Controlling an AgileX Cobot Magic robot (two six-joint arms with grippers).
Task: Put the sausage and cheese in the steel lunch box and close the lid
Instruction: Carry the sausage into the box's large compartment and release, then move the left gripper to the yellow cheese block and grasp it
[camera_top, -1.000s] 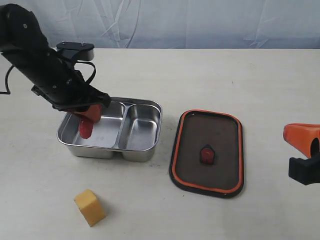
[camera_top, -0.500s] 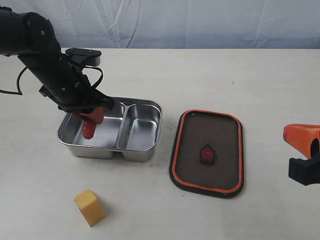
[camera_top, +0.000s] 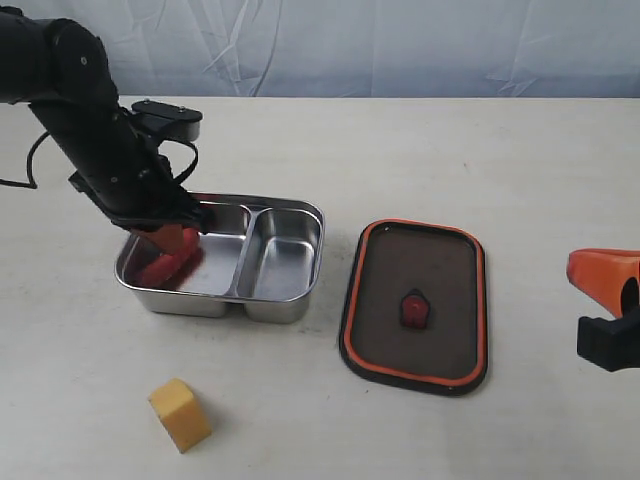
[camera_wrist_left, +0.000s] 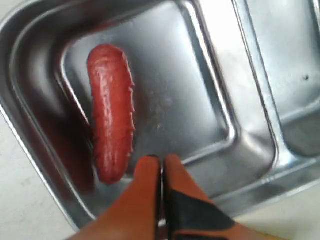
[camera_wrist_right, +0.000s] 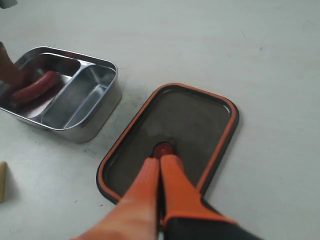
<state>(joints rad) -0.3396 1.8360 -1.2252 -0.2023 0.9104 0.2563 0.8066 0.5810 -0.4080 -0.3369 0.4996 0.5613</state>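
Sausage (camera_wrist_left: 111, 140) — lies flat and free in the bigger compartment of the box (camera_top: 300, 212), the one farther from the lid, close along the outer wall. Nothing grips it.

Left gripper (camera_wrist_left: 160, 160) — fingers together, holding nothing; it hangs over the same compartment, tips just beside one end of the sausage. They do not touch the steel floor.

Right gripper (camera_wrist_right: 160, 160) — fingers together, empty, parked above the table (camera_top: 450, 150) with the lid (camera_top: 380, 260) under its camera, well apart from the box.

Cheese (camera_top: 180, 414) — stands on the table in front of the box, near it but outside it, untouched.

Second compartment — bare steel, on the lid side of the divider.

Lid — flat on the table just beside the box, orange rim showing all round, valve (camera_top: 414, 309) at centre.

Step in hand, as judged: sausage placed, cheese next, lid last — roughly a third along.

Handling notes:
- Raise the left gripper straight up until it clears the wall before moving sideways; a low swing could catch the rim and drag the box.
- Part the fingers before descending on the cheese, not at the last instant.
- Close across two flat faces of the block; the sloped faces look likely to squirt out under pressure.
- Set it in the bare compartment, low, then let go.
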